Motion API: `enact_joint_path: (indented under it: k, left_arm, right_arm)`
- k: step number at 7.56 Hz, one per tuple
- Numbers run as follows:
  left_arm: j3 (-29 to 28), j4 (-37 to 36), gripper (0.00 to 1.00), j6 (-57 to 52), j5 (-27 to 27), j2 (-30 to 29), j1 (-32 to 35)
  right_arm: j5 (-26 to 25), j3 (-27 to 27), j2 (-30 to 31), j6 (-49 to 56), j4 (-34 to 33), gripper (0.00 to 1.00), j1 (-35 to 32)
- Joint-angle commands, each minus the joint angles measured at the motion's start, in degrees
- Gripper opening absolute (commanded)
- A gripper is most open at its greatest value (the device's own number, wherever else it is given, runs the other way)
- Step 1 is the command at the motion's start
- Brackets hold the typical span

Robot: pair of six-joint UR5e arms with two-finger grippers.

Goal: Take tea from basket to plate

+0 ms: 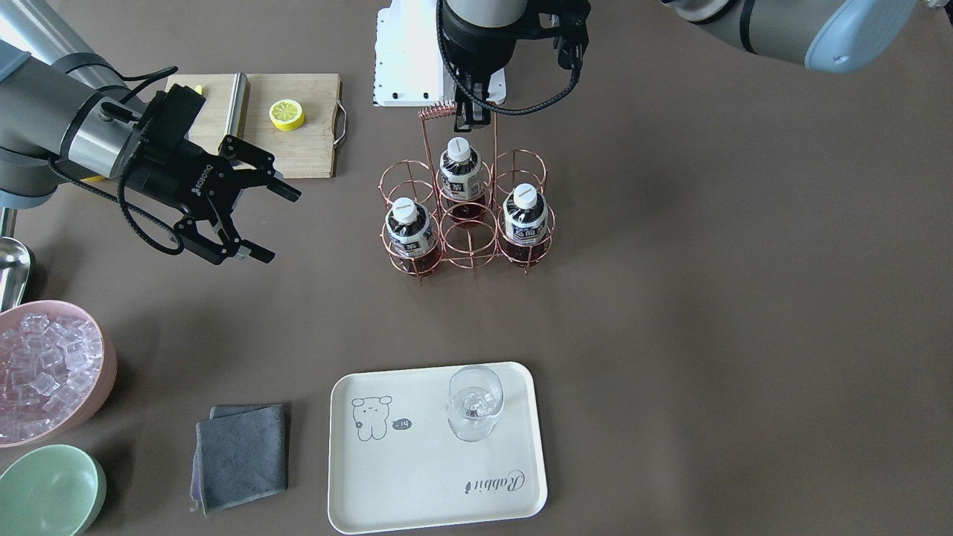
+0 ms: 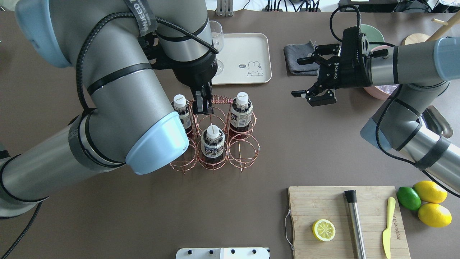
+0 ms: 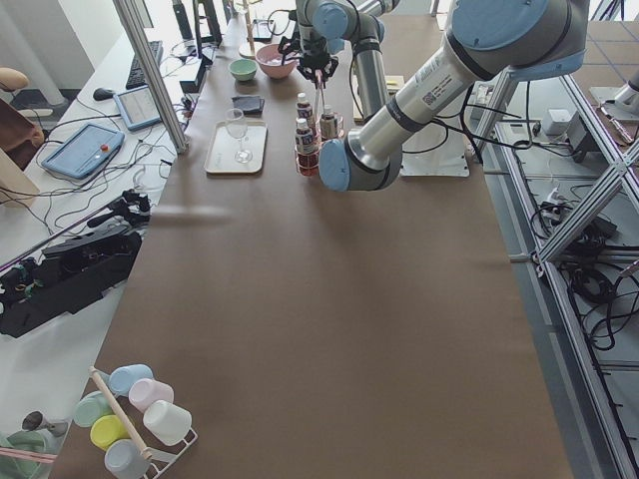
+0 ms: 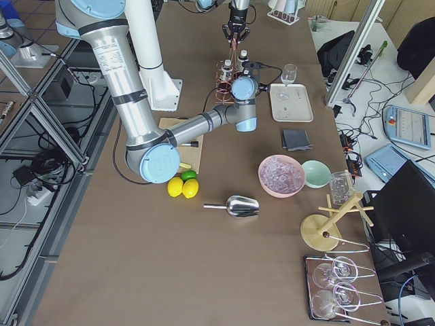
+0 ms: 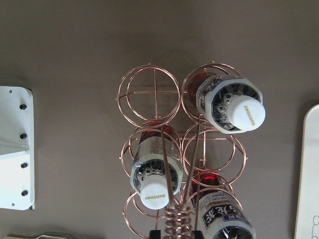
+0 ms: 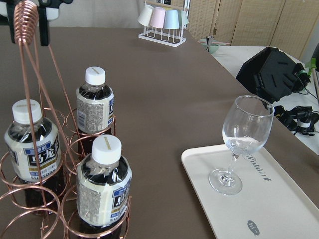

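The copper wire basket (image 1: 427, 160) stands mid-table and holds three tea bottles (image 1: 461, 175) (image 1: 409, 231) (image 1: 526, 216) with white caps; they also show in the overhead view (image 2: 212, 142). My left gripper (image 2: 201, 105) comes down from above and is shut on the basket's coiled handle (image 2: 221, 99). My right gripper (image 1: 281, 225) is open and empty, hovering beside the basket and apart from it. The cream plate (image 1: 417, 476) lies across the table from the basket, with a wine glass (image 1: 473, 402) standing on it.
A wooden board (image 1: 305, 141) with a lemon half (image 1: 287, 114) lies behind my right gripper. A pink bowl of ice (image 1: 104, 387), a green bowl (image 1: 52, 491) and a grey cloth (image 1: 242, 454) lie beside the plate. Lemons and a lime (image 2: 408, 198) sit by the board.
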State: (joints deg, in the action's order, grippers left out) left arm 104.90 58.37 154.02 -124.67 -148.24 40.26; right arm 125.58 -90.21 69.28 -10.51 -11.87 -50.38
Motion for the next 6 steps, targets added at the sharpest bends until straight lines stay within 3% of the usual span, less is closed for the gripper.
enact_joint_path:
  k: [1,6]
  left_arm:
    - [0.0,1.0,0.0,0.1,0.0,0.7,-0.4]
    - [0.6,1.0,0.0,0.2,-0.1,0.1,-1.8]
  right_arm:
    - [-2.9,-0.6,-0.6,-1.1,0.0,0.99,3.0]
    - [-4.0,-1.9,-1.4,-5.1,0.0,0.94,6.3]
